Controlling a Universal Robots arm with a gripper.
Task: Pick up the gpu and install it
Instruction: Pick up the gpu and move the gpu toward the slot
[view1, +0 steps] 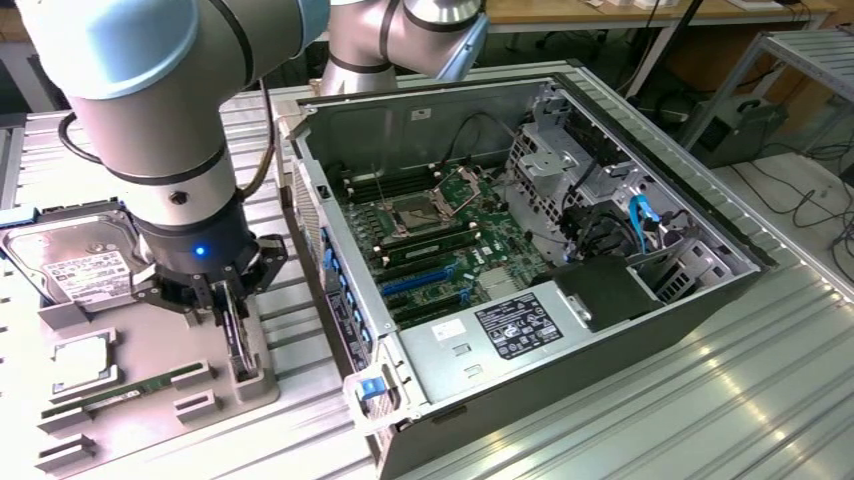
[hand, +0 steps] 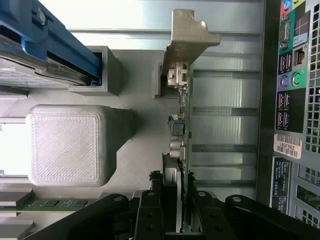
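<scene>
- On the exterior view's left, we see the graphics card (view1: 242, 350) standing on its long edge in a slot of the gray holder (view1: 140, 345), just beside the computer case (view1: 441, 400).
- From the wrist we look along the graphics card (hand: 181, 130) edge-on, with its silver bracket (hand: 187, 35) at the far end, next to a gray post (hand: 159, 80).
- Our gripper (view1: 224, 300) is down over the card. In the wrist view the gripper (hand: 177, 220) has a black finger on each side of the board and is closed on it.
- Around the card, the holder also carries a hard drive (view1: 80, 265) with a white label, a square silver chip (view1: 80, 365) and a narrow green memory stick (view1: 127, 392). Each lies apart from the card.
- A rounded gray block (hand: 65, 145) of the holder stands near the card, with the memory stick (hand: 55, 203) beside it.
- Between the card and the inside of the case stands the case's near wall. We see its panel of ports (hand: 292, 75) just beside the holder.
- The case lies open. In it we find the green main board (view1: 454, 250), blue slots (view1: 414, 282), blue cables (view1: 641, 225) and a gray box with a label (view1: 514, 325).
</scene>
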